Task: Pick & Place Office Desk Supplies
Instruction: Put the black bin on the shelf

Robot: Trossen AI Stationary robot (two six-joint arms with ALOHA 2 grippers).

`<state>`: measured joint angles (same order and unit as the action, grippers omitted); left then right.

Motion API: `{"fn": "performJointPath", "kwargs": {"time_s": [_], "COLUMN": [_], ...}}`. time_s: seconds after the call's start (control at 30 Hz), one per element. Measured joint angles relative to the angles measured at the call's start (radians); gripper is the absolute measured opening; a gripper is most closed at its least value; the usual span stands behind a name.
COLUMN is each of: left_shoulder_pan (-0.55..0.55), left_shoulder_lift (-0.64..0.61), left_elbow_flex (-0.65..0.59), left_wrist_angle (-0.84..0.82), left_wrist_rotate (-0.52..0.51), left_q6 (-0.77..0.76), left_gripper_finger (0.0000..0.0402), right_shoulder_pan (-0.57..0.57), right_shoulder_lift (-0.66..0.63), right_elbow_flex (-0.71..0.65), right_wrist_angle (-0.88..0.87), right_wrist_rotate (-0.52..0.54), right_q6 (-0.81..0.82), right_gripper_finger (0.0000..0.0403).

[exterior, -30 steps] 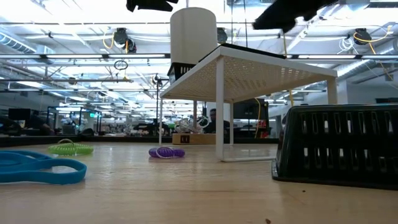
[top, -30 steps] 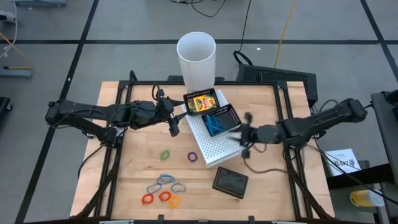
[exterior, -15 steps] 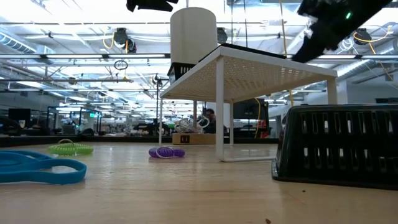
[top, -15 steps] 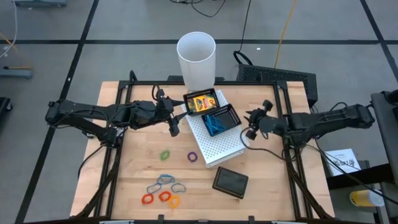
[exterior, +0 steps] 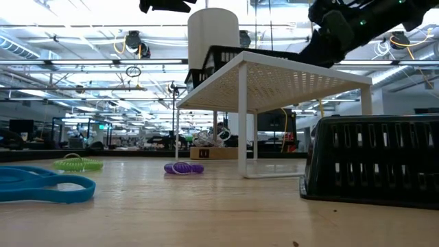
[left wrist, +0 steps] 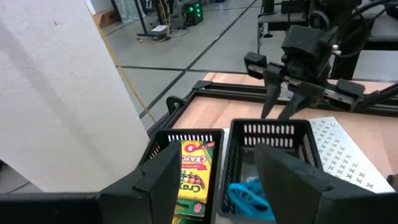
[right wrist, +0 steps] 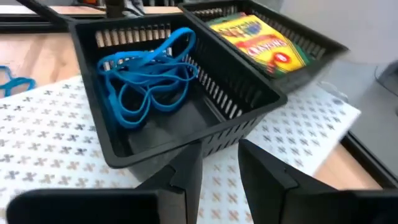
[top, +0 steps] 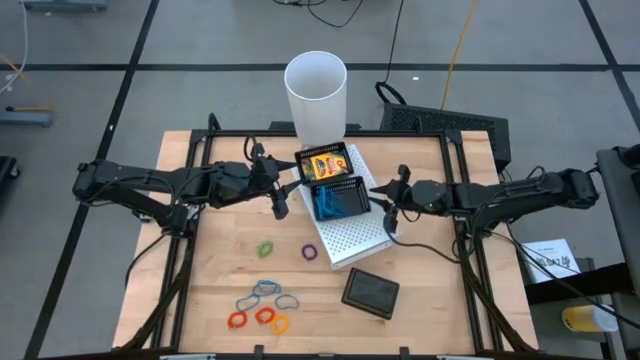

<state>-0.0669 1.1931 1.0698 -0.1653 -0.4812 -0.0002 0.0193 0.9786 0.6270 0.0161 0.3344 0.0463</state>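
Your right gripper (top: pixel 386 197) sits mostly closed just beside the blue-band bin (top: pixel 337 196); left gripper (top: pixel 281 190) hovers spread.

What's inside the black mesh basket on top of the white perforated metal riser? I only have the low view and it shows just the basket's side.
Observer: The black mesh basket holds a tangle of blue rubber-band loops.
Operator: Which arm is at it?
Observer: The right gripper is at the basket's wall, on the side facing the right arm.
Operator: And the left arm?
Observer: The left gripper is open and hovers by a second black mesh basket, which holds a yellow-and-green crayon box.
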Motion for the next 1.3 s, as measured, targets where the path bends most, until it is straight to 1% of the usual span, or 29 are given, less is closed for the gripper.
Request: {"fn": "performJointPath", "kwargs": {"time_s": [0.1, 0.2, 0.27, 0.37, 0.47, 0.57, 0.67, 0.77, 0.87, 0.93, 1.03, 1.1, 1.13, 1.17, 1.2, 1.23, 1.3], "left_shoulder_pan": [0.0, 0.0, 0.0, 0.0, 0.0, 0.0, 0.0, 0.0, 0.0, 0.0, 0.0, 0.0, 0.0, 0.0, 0.0, 0.0, 0.0], "left_shoulder_lift": [0.0, 0.0, 0.0, 0.0, 0.0, 0.0, 0.0, 0.0, 0.0, 0.0, 0.0, 0.0, 0.0, 0.0, 0.0, 0.0, 0.0], "left_elbow_flex": [0.0, 0.0, 0.0, 0.0, 0.0, 0.0, 0.0, 0.001, 0.001, 0.001, 0.001, 0.001, 0.001, 0.001, 0.001, 0.001, 0.001], "left_wrist_angle": [0.004, 0.004, 0.004, 0.004, 0.004, 0.003, 0.002, -0.004, -0.005, -0.01, -0.023, -0.027, -0.027, -0.027, -0.027, -0.027, -0.027], "left_wrist_rotate": [0.0, 0.0, 0.0, 0.0, 0.0, 0.001, 0.015, 0.035, 0.035, 0.035, 0.035, 0.035, 0.035, 0.035, 0.035, 0.036, 0.035], "left_q6": [-0.001, -0.001, -0.001, 0.002, 0.003, 0.002, 0.001, 0.0, -0.003, -0.004, -0.018, -0.035, -0.04, -0.047, -0.054, -0.06, -0.062], "left_gripper_finger": [0.0214, 0.0214, 0.0214, 0.0214, 0.0214, 0.0214, 0.0214, 0.0214, 0.0214, 0.0214, 0.0214, 0.0214, 0.0214, 0.0214, 0.0214, 0.0214, 0.0214], "right_shoulder_pan": [0.0, -0.005, -0.006, 0.015, 0.083, 0.176, 0.279, 0.389, 0.5, 0.572, 0.671, 0.727, 0.751, 0.772, 0.79, 0.808, 0.838], "right_shoulder_lift": [0.031, 0.045, 0.031, -0.024, -0.102, -0.17, -0.192, -0.168, -0.106, -0.046, 0.057, 0.116, 0.14, 0.159, 0.174, 0.189, 0.227], "right_elbow_flex": [0.0, 0.0, 0.0, -0.001, -0.001, -0.001, -0.001, -0.001, -0.001, -0.001, -0.001, 0.013, 0.033, 0.062, 0.097, 0.141, 0.256], "right_wrist_angle": [0.035, 0.017, -0.005, -0.021, -0.042, -0.036, 0.016, 0.116, 0.279, 0.441, 0.695, 0.785, 0.78, 0.742, 0.668, 0.569, 0.296], "right_wrist_rotate": [0.002, 0.029, 0.058, 0.057, 0.047, -0.028, -0.109, -0.153, -0.162, -0.213, -0.322, -0.364, -0.357, -0.319, -0.249, -0.156, 0.069], "right_q6": [-0.022, -0.049, -0.056, -0.056, -0.038, -0.007, 0.085, 0.171, 0.161, 0.094, -0.026, -0.09, -0.108, -0.114, -0.116, -0.108, -0.043], "right_gripper_finger": [0.0093, 0.0093, 0.0093, 0.0093, 0.0093, 0.0093, 0.0101, 0.013, 0.0178, 0.0214, 0.0258, 0.028, 0.0288, 0.0294, 0.0298, 0.03, 0.0301]}}
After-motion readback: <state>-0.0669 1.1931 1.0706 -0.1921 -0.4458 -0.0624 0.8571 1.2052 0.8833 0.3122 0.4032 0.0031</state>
